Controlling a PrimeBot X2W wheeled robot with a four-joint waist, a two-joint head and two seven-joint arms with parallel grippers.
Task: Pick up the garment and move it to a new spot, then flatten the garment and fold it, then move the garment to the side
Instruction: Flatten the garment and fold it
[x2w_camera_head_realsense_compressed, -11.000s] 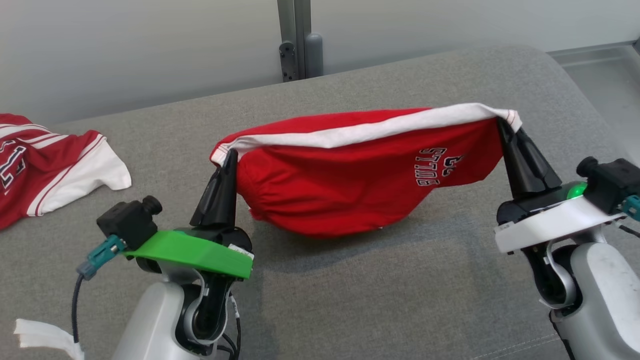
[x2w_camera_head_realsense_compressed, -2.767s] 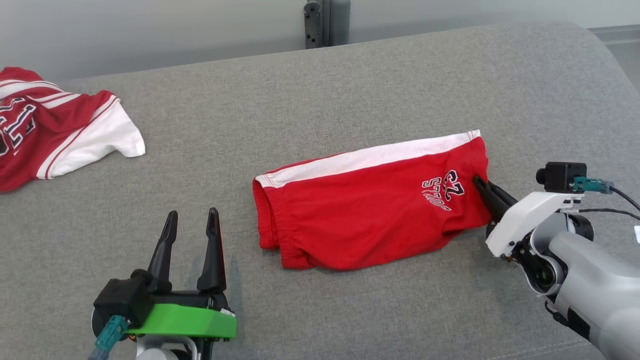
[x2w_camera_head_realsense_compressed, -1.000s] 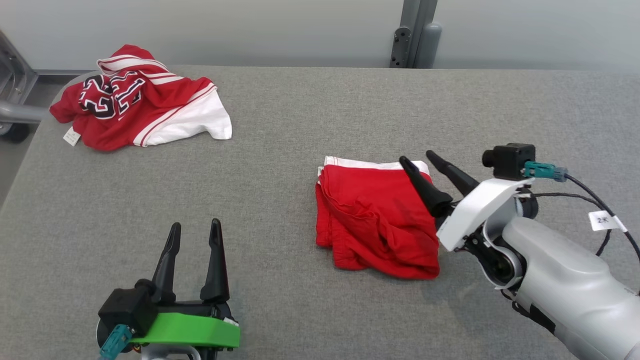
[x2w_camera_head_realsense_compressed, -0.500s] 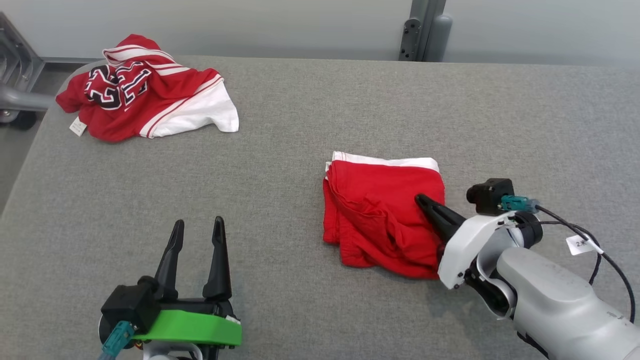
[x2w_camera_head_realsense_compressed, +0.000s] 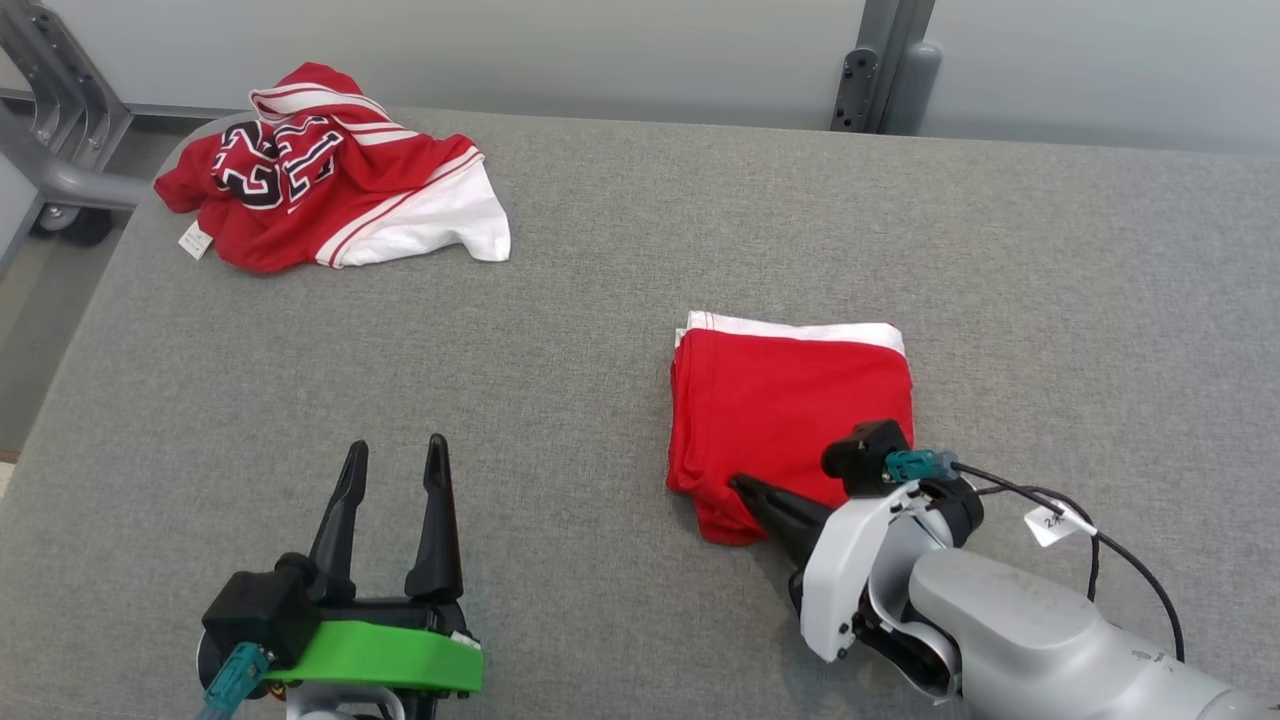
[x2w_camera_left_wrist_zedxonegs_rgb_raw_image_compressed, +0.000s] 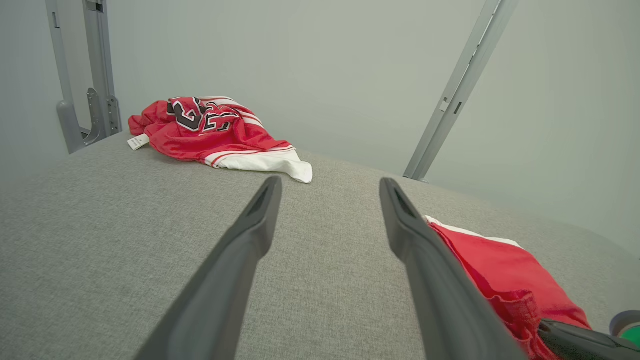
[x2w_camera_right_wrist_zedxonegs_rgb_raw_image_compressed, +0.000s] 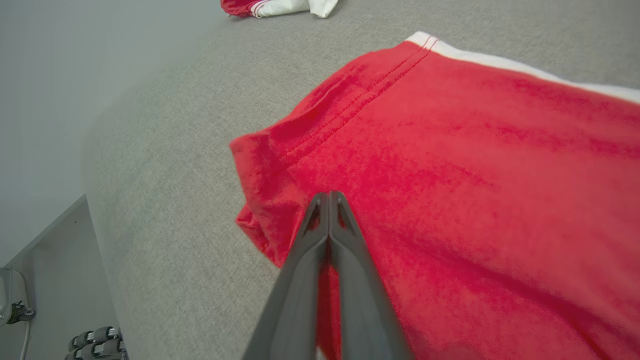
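Subject: the garment (x2w_camera_head_realsense_compressed: 790, 410), red shorts folded into a compact block. It lies flat on the grey fabric-covered worktop (x2w_camera_head_realsense_compressed: 600, 300), right of centre in the head view. A white band runs along its far edge. The block is close to square, slightly longer from near to far.

Governing relation: the right end effector (x2w_camera_head_realsense_compressed: 745, 487) meets the garment at its near left corner. Most of the cloth lies ahead of the fingertips and to their right. The right arm is plainly the nearer one and touches the garment. The left arm is well apart from it, on the left.

Right arm pose: the forearm is low over the near edge of the worktop, fingers angled forward and to the left. The fingers are pressed together. The wrist view shows the tips resting on red cloth, but no fold can be confirmed between them.

Left end effector (x2w_camera_head_realsense_compressed: 392, 455): fingers spread, nothing held, pointing away over bare worktop.

Also present: a crumpled red-and-white jersey (x2w_camera_head_realsense_compressed: 330, 170) at the far left corner.

Assessment: folding appears complete. The move to the side remains.
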